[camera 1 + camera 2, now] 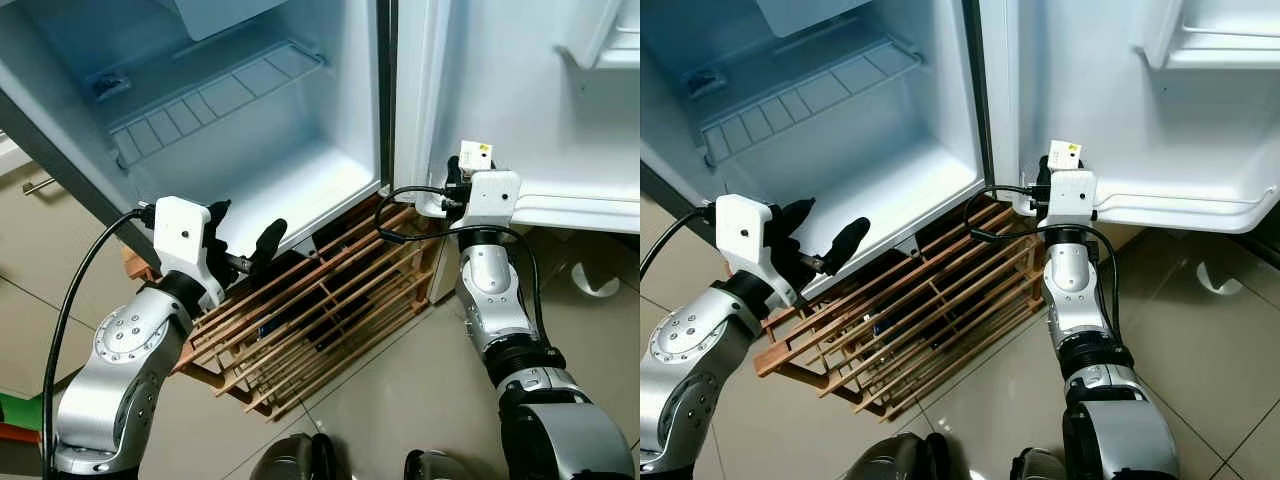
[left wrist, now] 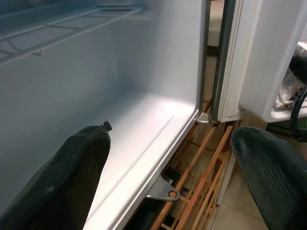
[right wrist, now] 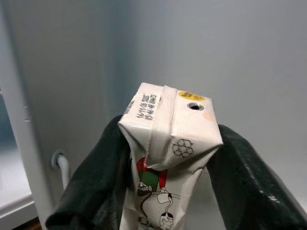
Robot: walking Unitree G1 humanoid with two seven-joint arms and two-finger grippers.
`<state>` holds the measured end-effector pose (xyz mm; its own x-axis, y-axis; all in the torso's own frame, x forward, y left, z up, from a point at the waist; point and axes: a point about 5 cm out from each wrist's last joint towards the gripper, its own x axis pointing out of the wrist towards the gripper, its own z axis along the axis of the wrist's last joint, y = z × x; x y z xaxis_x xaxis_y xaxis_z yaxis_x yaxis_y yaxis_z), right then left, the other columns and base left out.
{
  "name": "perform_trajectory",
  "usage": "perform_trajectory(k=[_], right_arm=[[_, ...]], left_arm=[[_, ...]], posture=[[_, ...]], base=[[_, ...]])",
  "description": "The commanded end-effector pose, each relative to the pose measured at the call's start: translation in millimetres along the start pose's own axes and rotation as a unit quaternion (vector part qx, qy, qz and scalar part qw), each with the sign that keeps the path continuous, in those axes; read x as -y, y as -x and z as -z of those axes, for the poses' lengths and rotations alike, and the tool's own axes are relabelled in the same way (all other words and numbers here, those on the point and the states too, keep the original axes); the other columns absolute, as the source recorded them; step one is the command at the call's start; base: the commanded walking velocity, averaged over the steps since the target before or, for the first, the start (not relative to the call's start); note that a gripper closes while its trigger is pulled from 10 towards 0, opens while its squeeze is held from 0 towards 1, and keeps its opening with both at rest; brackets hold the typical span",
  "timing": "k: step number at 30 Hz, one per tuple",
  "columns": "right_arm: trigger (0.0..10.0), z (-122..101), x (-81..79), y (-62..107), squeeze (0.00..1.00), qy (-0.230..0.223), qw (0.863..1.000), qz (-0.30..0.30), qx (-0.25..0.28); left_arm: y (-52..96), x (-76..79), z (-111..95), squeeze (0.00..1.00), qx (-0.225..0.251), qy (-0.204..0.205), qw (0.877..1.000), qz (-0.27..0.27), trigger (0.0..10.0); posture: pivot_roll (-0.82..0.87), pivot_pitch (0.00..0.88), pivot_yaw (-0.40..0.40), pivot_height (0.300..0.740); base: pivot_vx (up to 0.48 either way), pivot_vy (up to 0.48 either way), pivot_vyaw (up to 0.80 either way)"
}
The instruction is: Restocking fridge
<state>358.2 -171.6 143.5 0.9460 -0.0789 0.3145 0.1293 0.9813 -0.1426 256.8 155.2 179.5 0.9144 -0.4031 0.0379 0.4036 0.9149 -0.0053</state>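
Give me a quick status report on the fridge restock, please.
Right pincer shut on drink carton, at open fridge door's lower shelf. Left pincer open, empty, before fridge floor. Wooden rack below; nothing blocking.

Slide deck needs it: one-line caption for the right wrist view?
Right hand grips a small carton upright between its black fingers, facing the white fridge door.

Open fridge (image 1: 250, 150) stands ahead, its door (image 1: 540, 110) swung out to the right. Wooden rack (image 1: 310, 310) lies on the floor (image 1: 400, 400) below the fridge front. Left gripper (image 1: 243, 240) is before the fridge's bottom edge; right gripper (image 1: 468, 172) holds a carton (image 1: 475, 153) at the door's lower shelf (image 1: 575, 212).
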Motion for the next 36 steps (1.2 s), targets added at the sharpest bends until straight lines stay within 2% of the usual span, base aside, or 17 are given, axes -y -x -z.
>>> perform_trajectory(k=[1, 8, 21, 29, 32, 35, 36], right_arm=[[10.0, -6.8, -4.6, -3.3, 1.0, -0.002, 1.0, -0.009, 0.017], [10.0, -10.5, -5.1, -4.1, 1.0, 0.005, 0.999, -0.013, 0.029], [10.0, -21.3, -5.6, -9.0, 1.0, 0.014, 0.998, -0.02, 0.052], [10.0, -27.5, -2.8, -9.1, 1.0, 0.016, 0.998, -0.007, 0.067], [10.0, -39.9, 2.7, -2.5, 1.0, 0.013, 0.995, 0.013, 0.098], [10.0, -45.0, 4.4, 3.6, 1.0, 0.009, 0.994, 0.019, 0.109], [10.0, -48.5, 6.6, 14.5, 1.0, 0.005, 0.993, 0.025, 0.112]], left_arm=[[0.5, -2.1, -1.0, 0.0, -0.001, 0.001, 1.0, -0.005, 10.0], [-5.7, -0.5, 0.1, 0.0, 0.002, 0.005, 1.0, -0.006, 10.0], [-31.2, 3.9, 1.6, 0.0, 0.026, 0.017, 1.0, -0.005, 10.0], [-40.2, 4.5, 0.0, 0.0, 0.038, 0.015, 0.999, 0.003, 10.0], [-47.2, 3.9, 1.2, 0.0, 0.046, 0.004, 0.999, 0.004, 10.0], [-46.9, 4.3, 4.1, 0.0, 0.041, -0.01, 0.999, 0.02, 10.0], [-47.2, 2.1, 10.1, 0.0, 0.031, -0.01, 0.999, 0.023, 10.0]], posture=[[0.16, 0.156, 0.19, 0.74], [0.14, 0.132, 0.177, 0.74], [0.08, 0.047, 0.144, 0.74], [0.06, 0.015, 0.145, 0.74], [0.02, 0.0, 0.112, 0.74], [0.0, 0.0, 0.093, 0.74], [-0.03, 0.0, 0.076, 0.74]], base=[[0.0, 0.0, 0.0], [0.0, 0.0, 0.0], [0.0, 0.0, 0.0], [0.0, 0.0, 0.0], [0.0, 0.0, 0.0], [0.0, 0.0, 0.0], [0.0, 0.0, 0.0]])
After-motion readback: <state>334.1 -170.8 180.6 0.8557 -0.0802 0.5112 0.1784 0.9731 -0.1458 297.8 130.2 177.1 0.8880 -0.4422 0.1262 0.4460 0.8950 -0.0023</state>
